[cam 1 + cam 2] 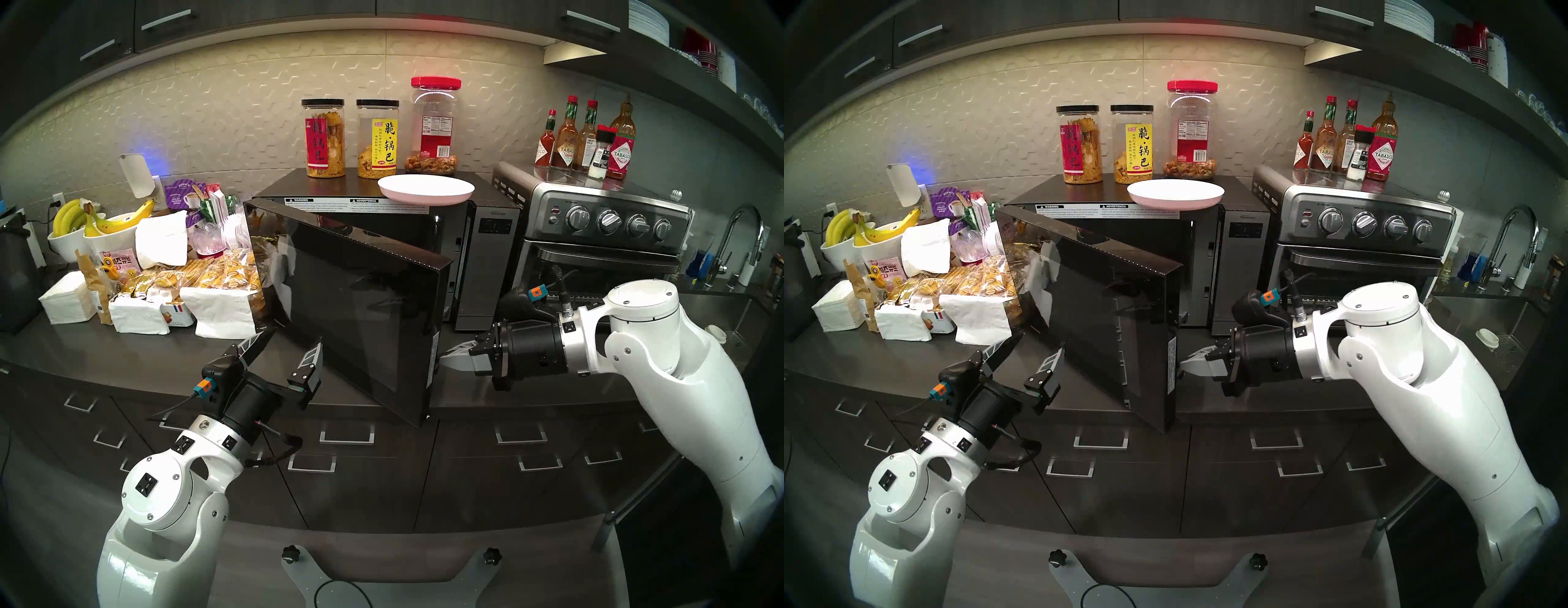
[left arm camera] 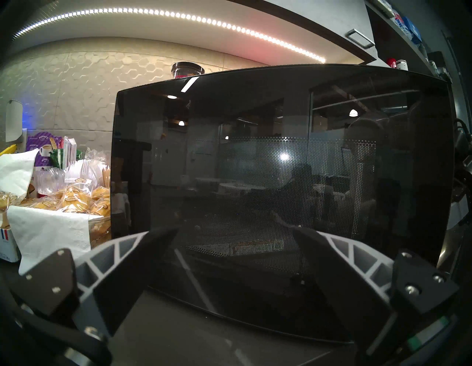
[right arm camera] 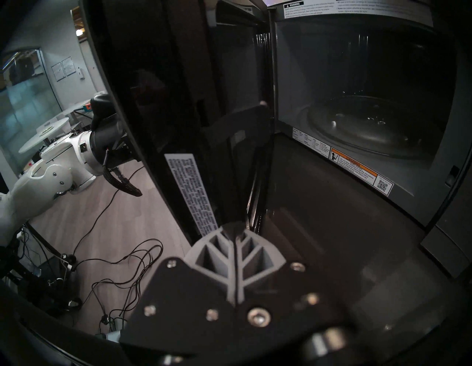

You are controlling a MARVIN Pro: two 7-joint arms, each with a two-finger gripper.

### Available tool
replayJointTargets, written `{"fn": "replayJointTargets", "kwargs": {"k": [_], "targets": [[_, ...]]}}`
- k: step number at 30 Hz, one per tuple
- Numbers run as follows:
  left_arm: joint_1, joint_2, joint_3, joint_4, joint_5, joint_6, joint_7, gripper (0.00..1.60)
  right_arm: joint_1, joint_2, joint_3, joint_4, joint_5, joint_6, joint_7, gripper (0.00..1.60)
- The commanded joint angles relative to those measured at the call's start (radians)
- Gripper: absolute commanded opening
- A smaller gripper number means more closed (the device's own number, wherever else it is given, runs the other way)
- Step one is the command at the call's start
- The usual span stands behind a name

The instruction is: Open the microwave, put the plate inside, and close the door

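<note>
The black microwave (image 1: 488, 254) stands on the counter. Its glass door (image 1: 356, 310), hinged at the left, is swung about halfway out. The white plate (image 1: 425, 190) lies on the microwave's top, near the front right. My left gripper (image 1: 295, 337) is open in front of the door's outer face (image 2: 281, 179), low down, holding nothing. My right gripper (image 1: 445, 356) is shut and empty, its tips at the lower free edge of the door on the inner side (image 3: 233, 225); I cannot tell if they touch. The cavity with its glass turntable (image 3: 370, 127) is empty.
Three snack jars (image 1: 377, 140) stand behind the plate. A steel toaster oven (image 1: 602, 237) with sauce bottles on top is right of the microwave. Left of the door lie snack bags (image 1: 203, 280), napkins and bowls of bananas (image 1: 89, 225). A sink faucet (image 1: 738, 242) is at the far right.
</note>
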Motion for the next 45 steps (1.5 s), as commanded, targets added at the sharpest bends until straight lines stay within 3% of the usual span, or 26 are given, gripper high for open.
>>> {"fn": "replayJointTargets", "kwargs": {"k": [1, 30, 45], "targets": [[0.0, 0.001, 0.003, -0.02, 0.001, -0.001, -0.002, 1.6, -0.019, 0.0, 0.025, -0.054, 0.018, 0.013, -0.008, 0.0], [0.0, 0.001, 0.003, -0.02, 0.001, -0.001, -0.002, 1.6, -0.03, -0.009, 0.006, -0.089, 0.012, 0.019, 0.001, 0.0], [0.0, 0.001, 0.002, -0.02, 0.001, -0.001, -0.002, 1.6, -0.029, -0.011, -0.039, -0.12, -0.02, 0.015, 0.016, 0.0]]}}
